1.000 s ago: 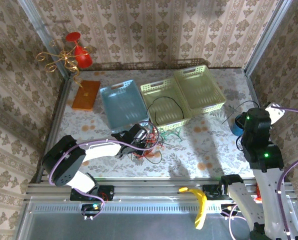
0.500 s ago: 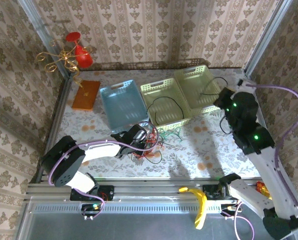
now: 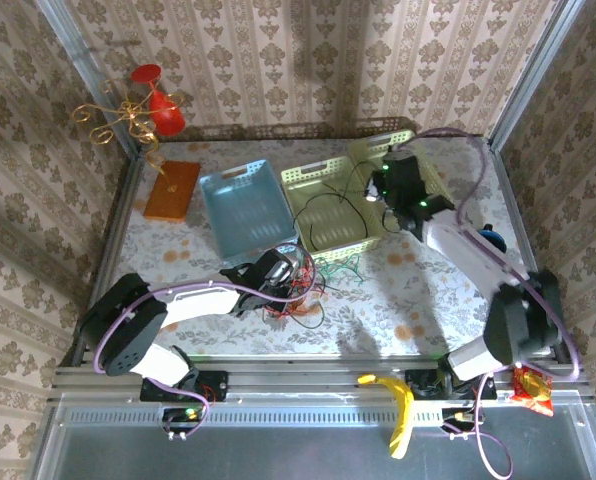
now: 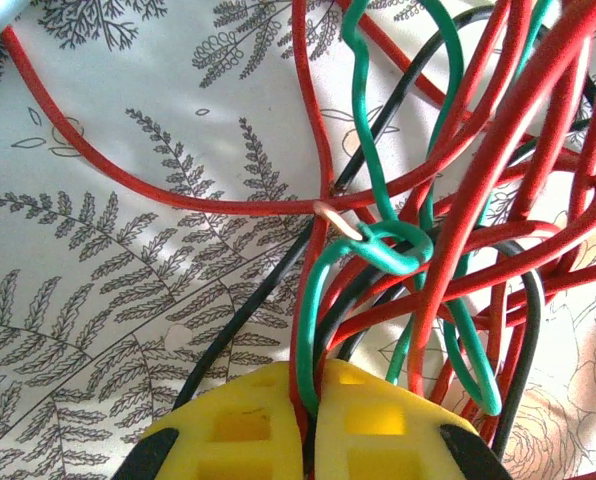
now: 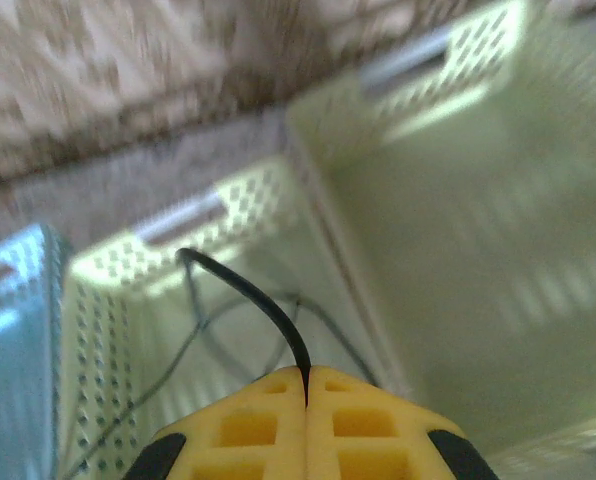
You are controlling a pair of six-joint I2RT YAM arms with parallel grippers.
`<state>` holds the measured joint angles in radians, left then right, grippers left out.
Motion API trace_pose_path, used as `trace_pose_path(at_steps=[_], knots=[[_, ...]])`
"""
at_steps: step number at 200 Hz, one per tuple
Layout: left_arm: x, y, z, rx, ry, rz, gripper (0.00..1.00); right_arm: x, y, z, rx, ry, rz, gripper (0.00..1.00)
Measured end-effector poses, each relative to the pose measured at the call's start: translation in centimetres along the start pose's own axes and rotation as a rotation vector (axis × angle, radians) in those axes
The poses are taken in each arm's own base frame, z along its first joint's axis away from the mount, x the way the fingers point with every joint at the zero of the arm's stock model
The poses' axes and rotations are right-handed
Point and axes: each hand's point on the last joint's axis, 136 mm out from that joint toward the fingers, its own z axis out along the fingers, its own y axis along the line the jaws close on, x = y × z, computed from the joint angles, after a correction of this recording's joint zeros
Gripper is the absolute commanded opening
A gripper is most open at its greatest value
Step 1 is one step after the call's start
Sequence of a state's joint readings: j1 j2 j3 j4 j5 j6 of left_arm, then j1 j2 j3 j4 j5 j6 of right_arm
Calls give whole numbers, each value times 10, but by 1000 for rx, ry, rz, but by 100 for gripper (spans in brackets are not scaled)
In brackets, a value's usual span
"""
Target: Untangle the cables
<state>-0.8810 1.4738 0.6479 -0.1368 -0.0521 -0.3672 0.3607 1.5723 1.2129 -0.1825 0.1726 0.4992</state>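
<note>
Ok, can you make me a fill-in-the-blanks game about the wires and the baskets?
The thin cable pinched in the shut right tool is coloured ____. The tangle of thin cables gripped by the left tool is red, black and ____. The leftmost rectangular plastic basket is ____. Missing words: black, green, blue.

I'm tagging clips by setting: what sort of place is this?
Probably a staged robot test cell, not a real room: wallpaper panels in aluminium framing, two robot arms bolted to a front rail, and plastic baskets.
</note>
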Motion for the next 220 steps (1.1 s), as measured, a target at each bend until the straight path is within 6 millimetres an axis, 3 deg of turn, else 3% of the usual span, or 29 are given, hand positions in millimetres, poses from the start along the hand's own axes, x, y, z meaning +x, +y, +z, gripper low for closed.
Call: trace_pose_path(at_steps=[31,52,61,81,119,165,193,220], knots=[[1,0,0,-1,3,0,0,72,25,57,-32,256,-81,3],[1,0,0,0,3,0,0,108,31,71,-21,379,-121,40],[1,0,0,-1,3,0,0,114,32,73,-16,404,-126,47],[1,0,0,-1,3,0,0,112,34,70,-16,406,-134,54],[1,0,0,-1,3,-1,0,95,47,55,-69,373,-128,56],[1,0,0,0,4,-6,0,88,92,46,-200,371,-122,57],[1,0,0,0,4,-6,0,90,116,58,-255,383,-102,57],[1,0,0,0,4,-6,0,99,121,78,-246,412,-84,57]])
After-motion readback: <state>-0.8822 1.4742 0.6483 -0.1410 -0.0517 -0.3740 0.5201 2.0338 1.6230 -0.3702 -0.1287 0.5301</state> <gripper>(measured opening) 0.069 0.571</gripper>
